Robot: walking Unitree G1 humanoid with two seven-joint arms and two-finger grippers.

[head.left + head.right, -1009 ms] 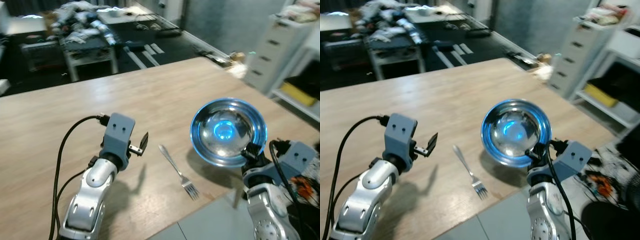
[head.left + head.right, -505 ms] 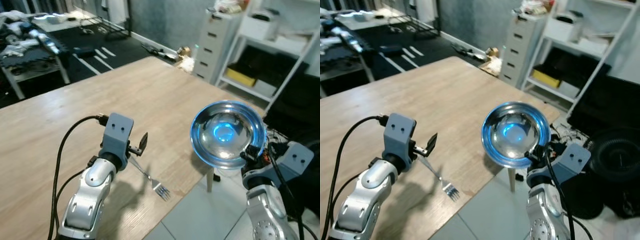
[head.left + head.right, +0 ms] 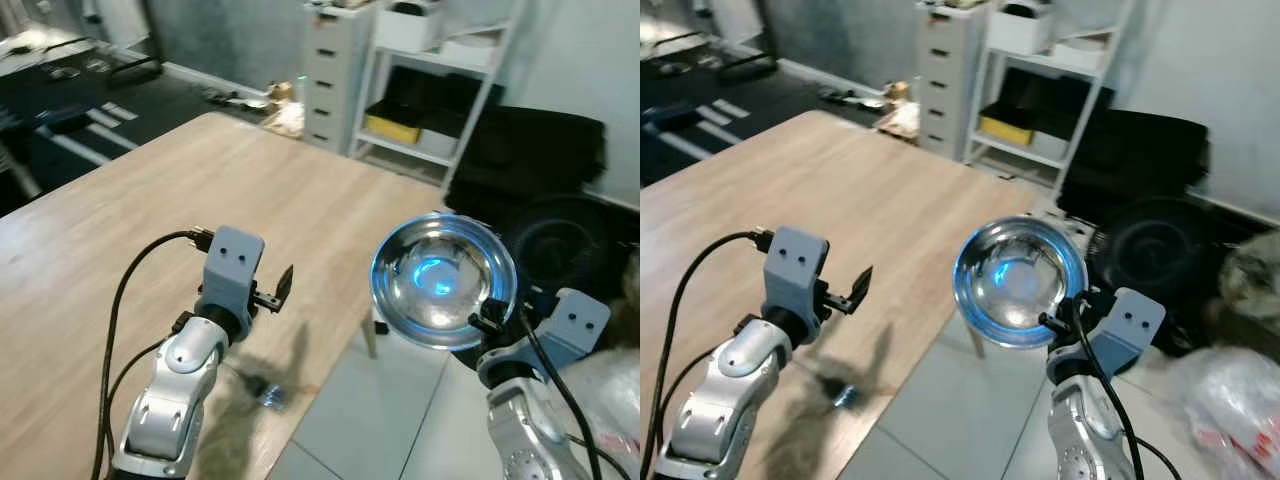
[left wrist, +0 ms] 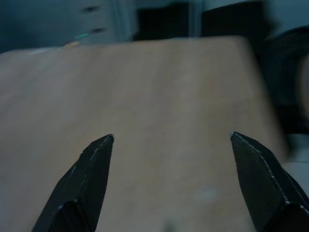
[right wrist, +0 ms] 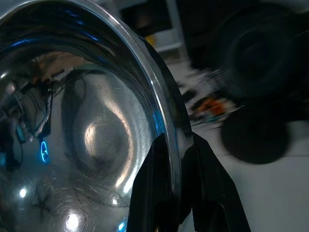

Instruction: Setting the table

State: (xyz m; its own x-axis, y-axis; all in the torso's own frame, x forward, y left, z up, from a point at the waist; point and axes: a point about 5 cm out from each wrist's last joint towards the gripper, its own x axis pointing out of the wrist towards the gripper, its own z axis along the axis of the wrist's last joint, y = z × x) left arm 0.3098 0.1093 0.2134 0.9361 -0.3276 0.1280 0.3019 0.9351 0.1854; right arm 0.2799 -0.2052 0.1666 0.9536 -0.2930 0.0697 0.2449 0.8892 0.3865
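The bowl (image 3: 443, 282) is polished metal, so it is probably light, rigid and slippery, and unlikely to break if bumped. Its thin rim is the natural place to grip, and that is where the right gripper (image 5: 181, 166) pinches it, one black finger inside the wall and one outside. A one-sided rim hold like this may let the bowl swing or slide, so slow, level carrying seems wise.

The bowl is round, deep and mirror-bright, with a blue glow reflected in its hollow and along its edge. It stands tilted above the right gripper, its opening facing the camera, held in the air over the floor just beyond the table (image 3: 130, 220) corner.

The left gripper (image 4: 171, 159) hovers over the wooden table with fingers spread apart, holding nothing.
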